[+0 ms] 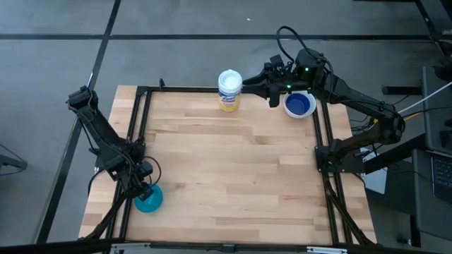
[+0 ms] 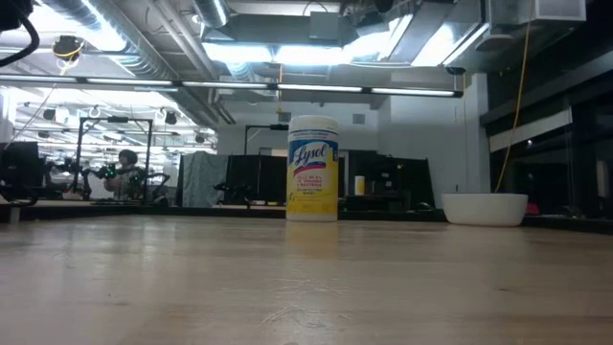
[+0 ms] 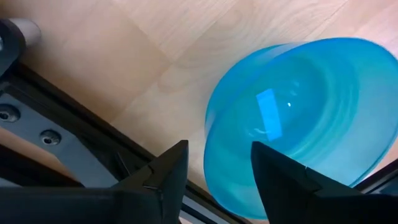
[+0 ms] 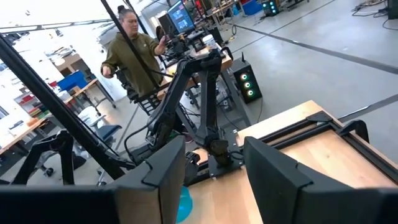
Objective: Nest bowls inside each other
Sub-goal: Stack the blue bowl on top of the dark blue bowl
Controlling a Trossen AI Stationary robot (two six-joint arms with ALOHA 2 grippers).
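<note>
Left gripper, fingers closing with a bowl's rim between them, sits at the table's near-left corner at the teal bowl, a translucent round bowl lying against the black frame rail; whether a finger touches its rim cannot be told. Right gripper, fingers parted and empty in its wrist view, hangs at the far-right edge, just beside a white bowl with a dark blue interior; whether this is one bowl or a blue bowl nested in a white one cannot be told. A white wipes canister with yellow label stands upright near it at the far edge. Wooden table. A person stands beyond the table.
</note>
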